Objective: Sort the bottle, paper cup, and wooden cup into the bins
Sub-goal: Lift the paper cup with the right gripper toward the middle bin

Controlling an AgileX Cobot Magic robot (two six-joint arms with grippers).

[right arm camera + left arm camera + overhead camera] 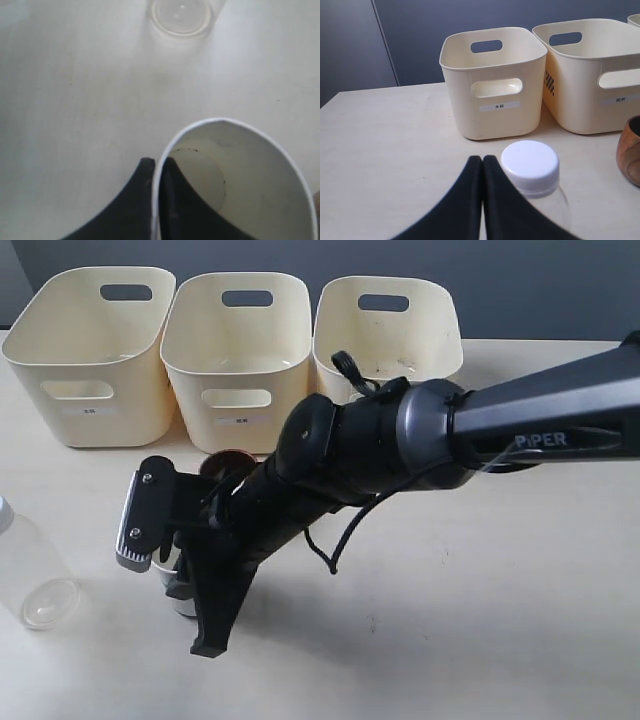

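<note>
pale wood table (480,620) w/ dark grey wall (520,290) behind.

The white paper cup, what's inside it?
The white paper cup is empty: bare bottom with faint dark specks. One finger of the right claw dips inside its rim. The bottom's near edge is hidden.

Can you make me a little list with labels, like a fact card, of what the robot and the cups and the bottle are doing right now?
right gripper: shut on the wall of the paper cup, one finger inside, one outside
left gripper: shut, holding nothing, beside the bottle
bottle: upright on the table, white cap on
wooden cup: on the table in front of the bins
bins: three cream bins in a row at the back, nothing seen inside
</note>
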